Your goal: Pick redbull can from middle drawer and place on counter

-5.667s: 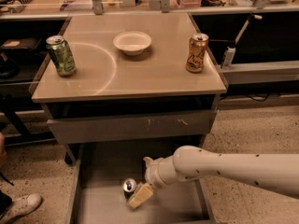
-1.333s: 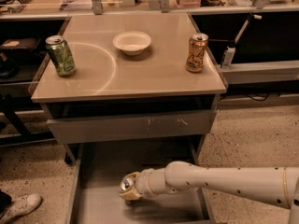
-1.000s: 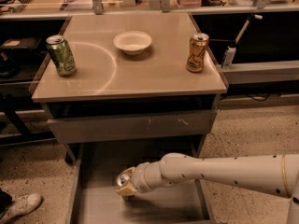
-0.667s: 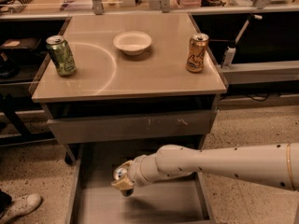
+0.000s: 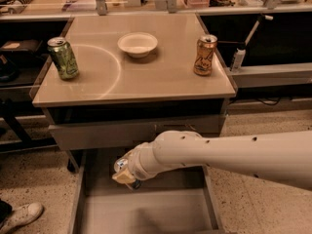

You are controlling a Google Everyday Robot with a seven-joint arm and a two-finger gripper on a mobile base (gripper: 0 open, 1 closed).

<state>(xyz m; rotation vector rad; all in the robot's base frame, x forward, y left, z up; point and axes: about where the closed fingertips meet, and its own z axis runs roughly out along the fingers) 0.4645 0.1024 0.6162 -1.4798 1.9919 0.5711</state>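
The redbull can (image 5: 121, 165) shows as a silver top and a bit of dark body, held in my gripper (image 5: 126, 173), which is shut on it. The can hangs above the flat grey bottom of the open middle drawer (image 5: 151, 213), just below and in front of the closed upper drawer front (image 5: 97, 133). My white arm reaches in from the right. The beige counter (image 5: 165, 77) with its white arc mark lies above.
On the counter stand a green can (image 5: 63, 58) at the left, a white bowl (image 5: 138, 44) at the back middle and an orange-gold can (image 5: 204, 55) at the right. A person's shoe (image 5: 22, 216) is on the floor at the lower left.
My gripper closed on the can lying in the drawer, then rose and moved left with it. The can is now off the drawer bottom, near the upper drawer front.
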